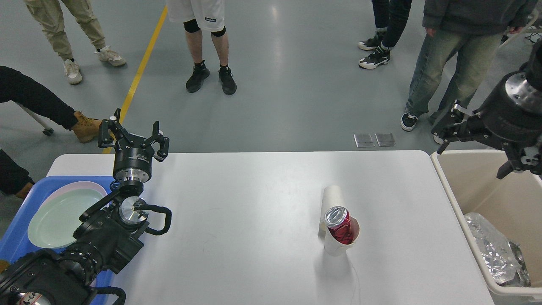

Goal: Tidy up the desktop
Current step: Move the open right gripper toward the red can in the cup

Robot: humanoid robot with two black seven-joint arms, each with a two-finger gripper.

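Spanning view: white desktop (254, 199), grey floor (296, 84) beyond.

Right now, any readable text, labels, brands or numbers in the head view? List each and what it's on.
Nothing reads clearly.
Red can in the paper cup: no print legible.
Left gripper: small white marking on its body, too small to read.
White shorts of a bystander: dark tag with light lettering, blurred.
Desktop, blue tray, beige bin: no text seen.
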